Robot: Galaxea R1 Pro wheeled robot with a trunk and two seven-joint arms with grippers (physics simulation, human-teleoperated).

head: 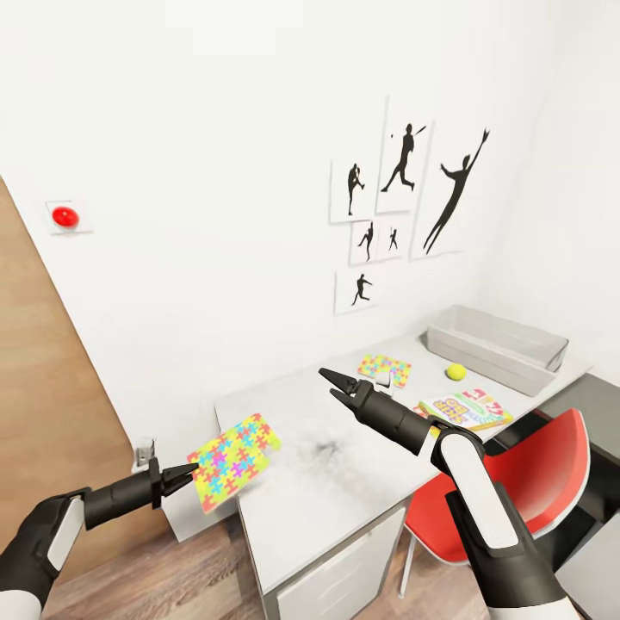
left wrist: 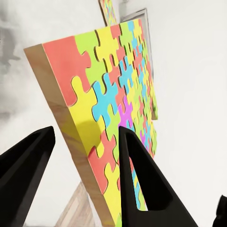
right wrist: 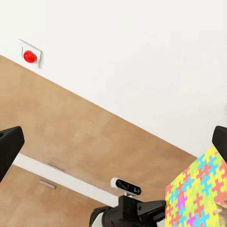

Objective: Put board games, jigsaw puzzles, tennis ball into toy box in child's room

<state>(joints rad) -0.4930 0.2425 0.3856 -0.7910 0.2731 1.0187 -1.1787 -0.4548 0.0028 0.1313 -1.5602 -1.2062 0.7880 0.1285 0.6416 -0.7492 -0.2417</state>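
**Mosaic puzzle square held off the table's near end; other toys on the top**

Multicolour jigsaw puzzle point(head: 233, 460): thin flat square with a pale wood-toned edge, its face cut in interlocking yellow, pink, blue and green pieces. It is tilted, lifted just off the near-left corner of the table point(head: 344, 482). The left gripper point(head: 185, 475) pinches it by one edge, black tapered fingers point(left wrist: 142, 179) on either side of the slab.

Second jigsaw puzzle point(head: 385, 369): same mosaic, lying flat on the table toward the wall.

Tennis ball point(head: 455, 371): small yellow-green sphere, resting on the table between the second puzzle and the toy box point(head: 499, 347).

Toy box: shallow light grey rectangular bin with sloping walls and a rolled rim, at the far end of the table.

Skip-Bo board game point(head: 465, 408): flat lettered box, green, red and white, lying near the ball on the table's right side.

Right gripper point(head: 337, 387): black, raised above the middle of the table, jaws spread wide with nothing between them.

Table: smooth pale grey-white top with a dark smudge near its middle, grey drawers below.

Red chair point(head: 508, 482): glossy moulded seat, tucked beside the table.

Wall pictures point(head: 405, 198): black sports silhouettes on white panels.
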